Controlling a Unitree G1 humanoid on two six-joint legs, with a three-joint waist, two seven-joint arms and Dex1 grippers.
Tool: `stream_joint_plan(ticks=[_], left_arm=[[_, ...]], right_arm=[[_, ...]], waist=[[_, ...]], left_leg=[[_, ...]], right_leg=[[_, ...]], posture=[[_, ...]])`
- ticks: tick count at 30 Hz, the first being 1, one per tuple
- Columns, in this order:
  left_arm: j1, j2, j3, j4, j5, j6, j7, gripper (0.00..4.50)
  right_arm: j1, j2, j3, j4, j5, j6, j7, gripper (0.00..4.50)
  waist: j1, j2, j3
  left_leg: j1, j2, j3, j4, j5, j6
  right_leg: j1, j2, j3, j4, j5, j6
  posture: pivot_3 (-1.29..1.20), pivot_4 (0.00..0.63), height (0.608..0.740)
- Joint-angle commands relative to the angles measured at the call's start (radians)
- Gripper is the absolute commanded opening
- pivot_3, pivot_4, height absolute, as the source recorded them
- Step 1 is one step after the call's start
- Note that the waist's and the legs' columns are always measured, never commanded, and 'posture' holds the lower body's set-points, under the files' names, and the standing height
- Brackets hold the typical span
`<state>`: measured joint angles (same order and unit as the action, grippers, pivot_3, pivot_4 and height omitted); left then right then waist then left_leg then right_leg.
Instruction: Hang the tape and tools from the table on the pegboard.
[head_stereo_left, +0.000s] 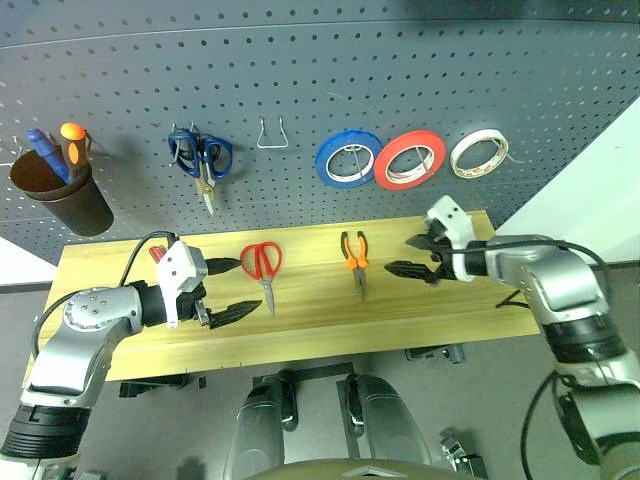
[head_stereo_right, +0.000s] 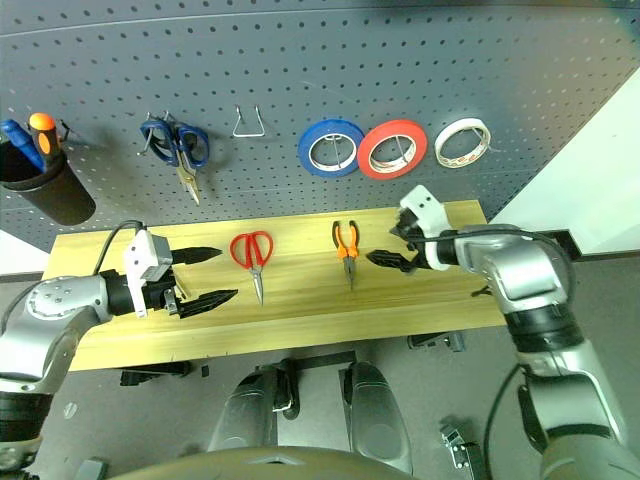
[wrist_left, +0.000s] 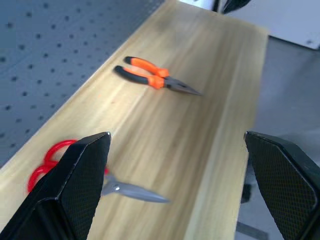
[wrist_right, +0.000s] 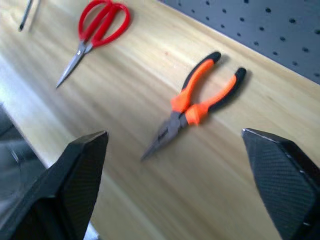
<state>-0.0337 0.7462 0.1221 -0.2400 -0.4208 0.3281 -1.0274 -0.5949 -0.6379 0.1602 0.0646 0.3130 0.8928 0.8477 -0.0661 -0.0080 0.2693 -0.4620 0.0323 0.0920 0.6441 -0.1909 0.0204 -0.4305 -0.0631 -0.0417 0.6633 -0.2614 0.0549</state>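
Left eye view: our right gripper, jaws released like the left's, nears the pliers mid-frame on the desk (their slim handles could skid aside).

No text, label, brand, number or sign can be read anywhere in these views, on the tools, tapes or pegboard.

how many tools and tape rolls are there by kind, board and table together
tape rolls: 3 — blue roll, red-orange roll, white tape, all on the pegboard
scissors: 2 — blue-handled scissors hung up, red-handled scissors on the table
pliers: 1 — orange-and-black pliers on the table
screwdrivers: 3 — blue-handled and orange-handled ones in the cup on the pegboard, red-handled one on the table
total: 9
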Motion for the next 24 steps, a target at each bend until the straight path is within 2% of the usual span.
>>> stream_joint_plan(ticks=[1,10,14,18,24], left_arm=[[0.063,0.025,0.08,-0.068,-0.027,0.021,0.025,4.5],[0.184,0.023,0.156,-0.129,-0.028,0.017,0.07,4.5],[0.177,0.005,0.138,-0.123,-0.022,0.001,0.09,4.5],[0.149,-0.038,0.113,-0.099,-0.037,-0.054,0.073,4.5],[0.11,-0.072,0.077,-0.037,-0.05,-0.126,-0.005,4.5]], right_arm=[[-0.078,0.068,0.02,0.092,-0.031,0.034,-0.055,4.49],[-0.219,0.187,0.075,0.336,-0.123,-0.008,-0.109,4.49],[-0.268,0.23,0.083,0.441,-0.162,-0.017,-0.132,4.49],[-0.304,0.255,0.071,0.519,-0.193,-0.042,-0.166,4.49],[-0.331,0.237,0.04,0.505,-0.194,-0.004,-0.18,4.49]], waist=[[0.006,0.0,0.002],[0.067,0.004,0.016],[0.088,0.005,0.017],[0.106,0.006,0.018],[0.108,0.006,0.019]], left_leg=[[0.0,0.0,0.0,-0.001,0.0,0.0],[-0.004,0.0,0.0,-0.006,0.0,0.0],[-0.005,0.0,0.002,-0.015,0.0,0.0],[-0.011,-0.001,0.003,-0.016,0.0,0.0],[-0.015,-0.001,0.003,-0.017,0.0,0.0]], right_leg=[[-0.001,0.0,0.0,0.0,0.0,0.0],[-0.009,-0.001,0.0,-0.005,0.0,-0.001],[-0.009,-0.001,0.0,-0.013,0.001,-0.002],[-0.012,-0.001,-0.001,-0.015,0.001,-0.002],[-0.014,-0.001,-0.002,-0.018,0.001,-0.002]], posture=[[0.07,0.31,0.74],[0.2,0.351,0.74],[0.23,0.353,0.74],[0.24,0.349,0.74],[0.24,0.342,0.74]])
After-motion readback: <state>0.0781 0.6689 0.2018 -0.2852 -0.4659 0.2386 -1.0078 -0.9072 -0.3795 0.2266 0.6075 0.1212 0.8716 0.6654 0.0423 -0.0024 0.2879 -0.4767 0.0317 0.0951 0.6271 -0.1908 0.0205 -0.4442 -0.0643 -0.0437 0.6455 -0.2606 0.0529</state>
